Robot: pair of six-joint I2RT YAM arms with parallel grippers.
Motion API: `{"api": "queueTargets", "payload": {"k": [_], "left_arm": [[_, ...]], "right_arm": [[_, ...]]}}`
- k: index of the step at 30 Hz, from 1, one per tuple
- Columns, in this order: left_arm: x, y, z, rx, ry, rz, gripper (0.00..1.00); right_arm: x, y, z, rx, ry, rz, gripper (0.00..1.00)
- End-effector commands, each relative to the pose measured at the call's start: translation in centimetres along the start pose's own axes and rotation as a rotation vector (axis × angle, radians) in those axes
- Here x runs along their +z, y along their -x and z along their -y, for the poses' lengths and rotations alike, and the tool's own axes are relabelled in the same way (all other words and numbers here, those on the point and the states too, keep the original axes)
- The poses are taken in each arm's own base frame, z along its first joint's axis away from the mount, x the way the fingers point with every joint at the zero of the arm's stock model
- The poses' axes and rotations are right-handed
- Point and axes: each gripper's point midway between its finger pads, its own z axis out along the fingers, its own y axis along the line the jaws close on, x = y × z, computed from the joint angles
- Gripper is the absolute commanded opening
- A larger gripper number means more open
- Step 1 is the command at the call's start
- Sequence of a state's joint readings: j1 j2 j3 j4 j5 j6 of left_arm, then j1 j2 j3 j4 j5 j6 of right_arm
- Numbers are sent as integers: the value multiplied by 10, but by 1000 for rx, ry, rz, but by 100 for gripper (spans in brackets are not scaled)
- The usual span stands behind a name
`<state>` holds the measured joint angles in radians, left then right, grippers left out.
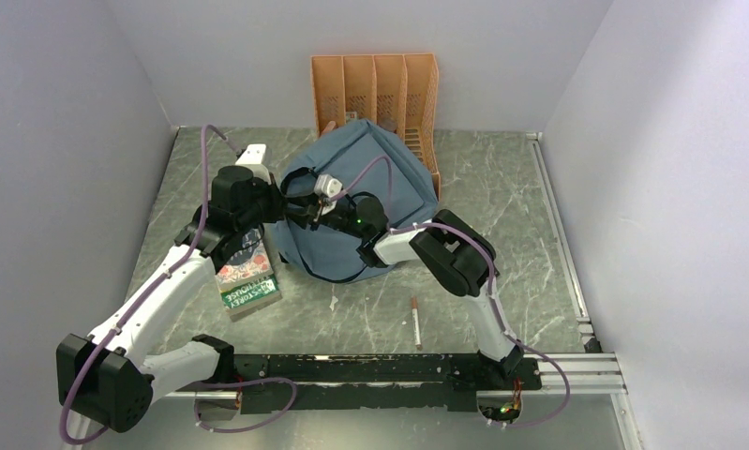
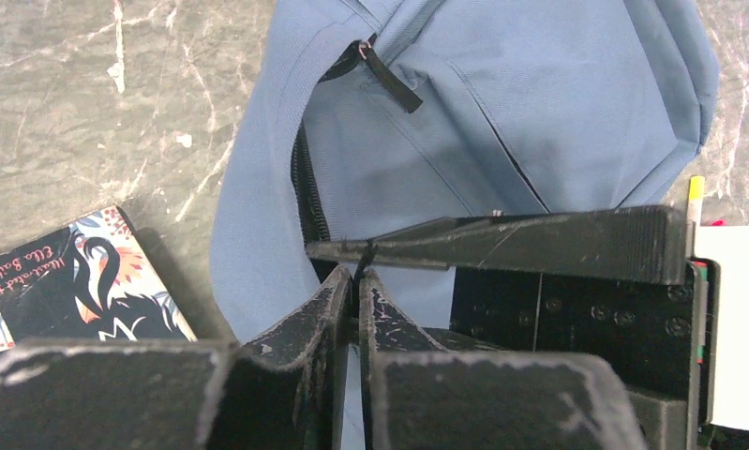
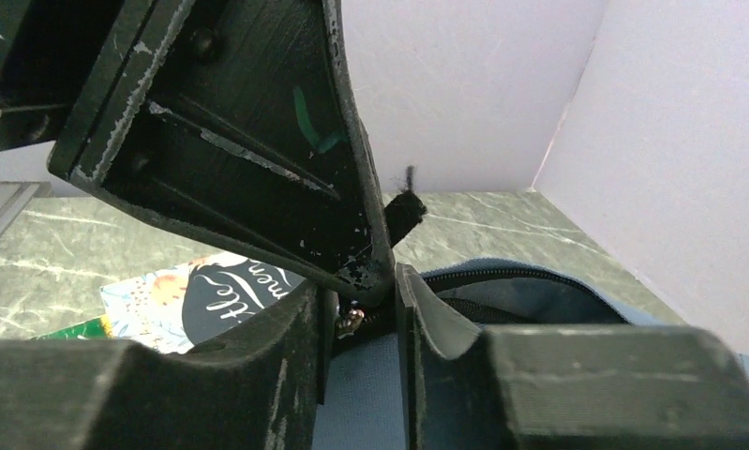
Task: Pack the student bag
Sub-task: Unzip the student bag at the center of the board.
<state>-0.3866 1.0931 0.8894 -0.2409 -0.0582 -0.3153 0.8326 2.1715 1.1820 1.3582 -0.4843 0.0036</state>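
Black and scratched, our left gripper [image 2: 355,276] is pressed together, and a thin black zip pull [image 3: 403,211] seems to be caught between its tips. The right gripper [image 3: 363,305] meets it at the very same spot. Its jaws stand a little apart around the metal slider [image 3: 349,321], and we cannot tell whether they press on it.

This crowding is our first worry. If the right jaws close more, they may clamp on the left tips instead of the slider, or knock the pull out of the pinch.

Both work at the left side of the bag [image 1: 375,169], which lies in the middle of the table [image 1: 511,197] with its zip partly open. Because the bag is soft and nothing holds it down, we think a pull may drag it over the smooth top rather than run the zip. It could also be pushed against the orange organizer [image 1: 375,89] just behind it. A book [image 1: 248,277] lies beside the bag under the left arm and may get pushed.

A pen [image 1: 415,322] lies apart, near the rail [image 1: 352,367]. The table looks like grey-green marble, and pale walls [image 1: 61,141] close three sides.
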Motion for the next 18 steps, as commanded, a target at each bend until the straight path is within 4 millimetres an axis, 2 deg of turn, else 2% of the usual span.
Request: {"api": "queueTargets", "payload": {"k": [1,10,11,14,18], "left_arm": [[-6,31,17,2,-76,87,16],[-7,31,17,3,-76,87,44],[-7,31,17,2,-76,87,46],[-10,34,15,-12,-58,91,62],[-16,48,2,-46,27,135,74]], "right_arm": [[4,9,4,-14,-26,60,28],[3,12,3,-1,-29,80,0],[3,12,3,0,-30,82,0],[2,13,3,3,-31,86,0],[0,14,1,-2,-21,91,0]]}}
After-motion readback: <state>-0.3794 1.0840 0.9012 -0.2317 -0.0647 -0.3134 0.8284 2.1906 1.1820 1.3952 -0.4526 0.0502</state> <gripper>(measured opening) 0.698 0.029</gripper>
